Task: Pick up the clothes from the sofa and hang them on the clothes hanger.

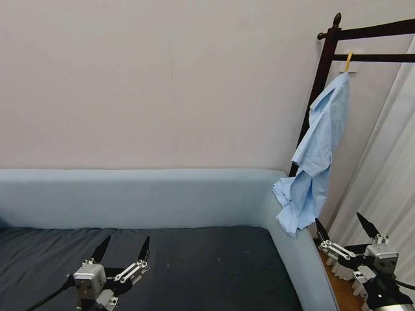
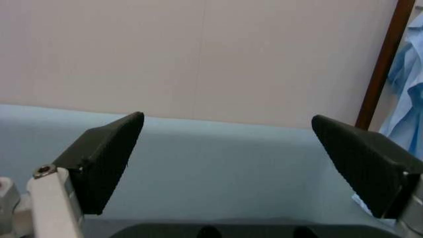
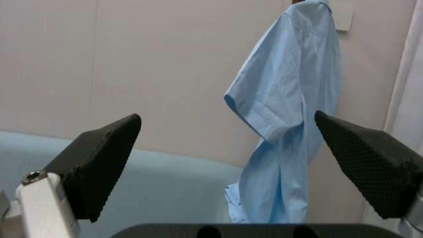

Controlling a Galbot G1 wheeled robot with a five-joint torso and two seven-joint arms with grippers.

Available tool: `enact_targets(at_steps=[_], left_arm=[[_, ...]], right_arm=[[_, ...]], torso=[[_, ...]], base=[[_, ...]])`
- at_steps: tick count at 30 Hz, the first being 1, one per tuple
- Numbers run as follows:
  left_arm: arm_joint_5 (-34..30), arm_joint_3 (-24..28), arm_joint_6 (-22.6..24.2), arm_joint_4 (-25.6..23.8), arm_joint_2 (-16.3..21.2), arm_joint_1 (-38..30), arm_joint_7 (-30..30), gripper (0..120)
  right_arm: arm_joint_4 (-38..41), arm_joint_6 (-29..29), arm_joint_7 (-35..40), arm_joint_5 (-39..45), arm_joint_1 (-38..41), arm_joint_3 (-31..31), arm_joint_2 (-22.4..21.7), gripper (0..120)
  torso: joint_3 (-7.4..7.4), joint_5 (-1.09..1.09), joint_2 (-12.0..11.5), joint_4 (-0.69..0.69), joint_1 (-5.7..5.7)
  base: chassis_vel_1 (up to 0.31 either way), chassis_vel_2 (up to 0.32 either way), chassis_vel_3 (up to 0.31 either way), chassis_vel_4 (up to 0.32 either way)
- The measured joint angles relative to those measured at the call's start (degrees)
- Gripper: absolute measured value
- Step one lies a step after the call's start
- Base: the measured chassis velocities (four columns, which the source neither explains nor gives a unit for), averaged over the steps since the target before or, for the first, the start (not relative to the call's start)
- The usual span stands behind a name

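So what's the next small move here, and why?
Probably just a small pull-back of the right arm, then stop. The blue shirt already hangs from the dark wooden rack, with its lower end lying against the sofa arm. The left end effector and the right end effector are both open, high and hold nothing.

Plain light-blue cotton shirt [image 1: 324, 129] at right of frame, dark brown wooden clothes hanger stand [image 1: 376, 29], small yellow peg [image 1: 349, 61], pale blue sofa backrest [image 1: 130, 197], charcoal seat cushion [image 1: 207, 259], off-white wall [image 1: 162, 78], white curtain [image 1: 389, 175], black-fingered silver left gripper [image 1: 127, 241], matching right gripper [image 1: 338, 223]
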Motion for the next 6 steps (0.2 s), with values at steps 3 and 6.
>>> enact_targets(at_steps=[3,6], left_arm=[[0.00,0.00,0.00,0.00,0.00,0.00,0.00,100],[0.00,0.00,0.00,0.00,0.01,-0.01,0.00,100]], right_arm=[[-0.27,1.48,0.03,-1.43,-1.03,-0.08,1.25,100],[-0.78,3.07,0.11,-3.12,-2.86,-0.32,3.50,100]], torso=[[0.00,-0.02,0.00,0.03,0.00],[0.00,0.04,0.00,-0.06,0.00]], base=[[0.000,0.000,0.000,0.000],[0.000,0.000,0.000,0.000]])
